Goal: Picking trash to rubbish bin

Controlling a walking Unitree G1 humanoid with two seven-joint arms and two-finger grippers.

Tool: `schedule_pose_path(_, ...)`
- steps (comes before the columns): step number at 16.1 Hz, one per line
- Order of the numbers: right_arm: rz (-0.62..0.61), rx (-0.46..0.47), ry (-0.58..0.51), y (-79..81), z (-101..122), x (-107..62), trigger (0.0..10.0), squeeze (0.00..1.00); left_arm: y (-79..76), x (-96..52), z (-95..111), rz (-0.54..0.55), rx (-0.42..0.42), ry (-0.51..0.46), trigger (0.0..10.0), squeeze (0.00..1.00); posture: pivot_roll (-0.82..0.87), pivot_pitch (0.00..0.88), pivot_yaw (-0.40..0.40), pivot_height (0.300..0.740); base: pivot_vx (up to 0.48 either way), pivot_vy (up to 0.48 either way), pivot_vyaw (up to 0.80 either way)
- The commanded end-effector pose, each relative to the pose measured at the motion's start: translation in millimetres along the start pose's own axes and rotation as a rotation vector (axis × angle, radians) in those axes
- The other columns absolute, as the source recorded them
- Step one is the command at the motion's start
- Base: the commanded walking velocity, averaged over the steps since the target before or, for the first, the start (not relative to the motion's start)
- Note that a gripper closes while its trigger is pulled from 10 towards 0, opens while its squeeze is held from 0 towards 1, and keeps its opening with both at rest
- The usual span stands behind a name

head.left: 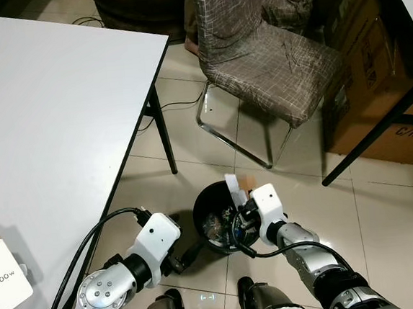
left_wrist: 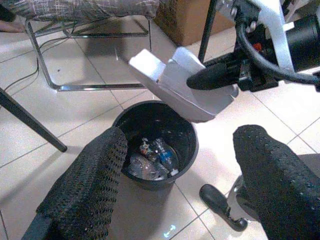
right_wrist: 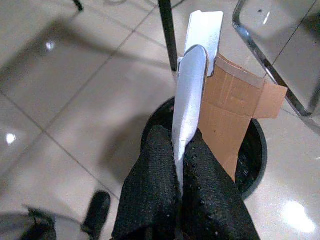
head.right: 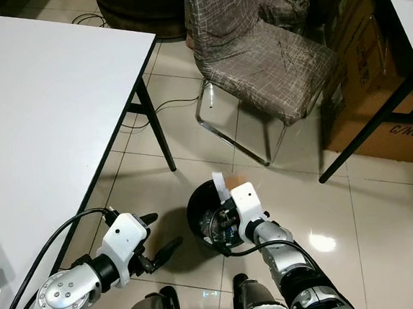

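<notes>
Trash held over the bin

The flattened white box (right_wrist: 192,85) hangs over the black bin's rim (left_wrist: 192,142), ready to fall in. The right gripper (right_wrist: 181,165) squeezes it between 2 fingers. The left gripper (left_wrist: 175,182), wide open and holding nothing, waits beside the bin.

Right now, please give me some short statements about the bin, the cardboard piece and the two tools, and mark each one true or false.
1. The right tool is shut on a flattened white-and-brown cardboard piece. True.
2. The round black rubbish bin has nothing inside. False: trash lies at its bottom.
3. The cardboard piece is above the bin. True.
4. The left tool grips the bin's rim. False: it is open, apart from the bin.
5. The bin stands on the white table. False: it stands on the tiled floor.
</notes>
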State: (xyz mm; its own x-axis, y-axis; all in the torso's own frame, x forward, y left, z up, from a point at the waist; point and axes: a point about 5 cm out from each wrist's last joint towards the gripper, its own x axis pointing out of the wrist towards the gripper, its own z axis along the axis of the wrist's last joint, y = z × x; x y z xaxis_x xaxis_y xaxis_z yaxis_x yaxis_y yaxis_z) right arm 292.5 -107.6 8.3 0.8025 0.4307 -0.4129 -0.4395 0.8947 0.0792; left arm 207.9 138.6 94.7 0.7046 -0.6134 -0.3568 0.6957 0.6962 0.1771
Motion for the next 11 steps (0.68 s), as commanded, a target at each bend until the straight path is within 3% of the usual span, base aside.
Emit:
schedule_pose_path(1,0.010,0.040,-0.031,0.7,-1.3,-1.6,10.0,0.92,-0.5,-1.7,2.5,-0.002,-0.010,-0.009,10.0,0.00,0.04,0.284,-0.029,0.740,0.000,0.000,0.00)
schedule_pose_path(2,0.012,0.043,-0.041,0.8,0.2,-1.4,10.0,0.92,-0.1,-1.7,2.6,-0.002,-0.009,-0.008,10.0,0.00,0.04,0.284,-0.029,0.740,0.000,0.000,0.00)
schedule_pose_path(3,0.016,0.045,-0.048,1.0,1.2,-0.9,10.0,1.00,0.1,-1.8,2.7,-0.001,-0.006,-0.007,10.0,0.00,0.04,0.284,-0.029,0.740,0.000,0.000,0.00)
schedule_pose_path(10,0.015,0.009,-0.054,0.0,3.8,0.1,10.0,1.00,2.4,-0.1,2.7,0.012,-0.002,-0.005,10.0,0.00,0.04,0.273,-0.024,0.740,0.000,0.000,0.00)
schedule_pose_path(11,-0.002,0.000,-0.068,-3.4,5.9,-0.9,10.0,0.78,3.9,1.5,2.6,0.034,0.003,-0.009,10.0,0.00,0.04,0.269,-0.021,0.740,0.000,0.000,0.00)
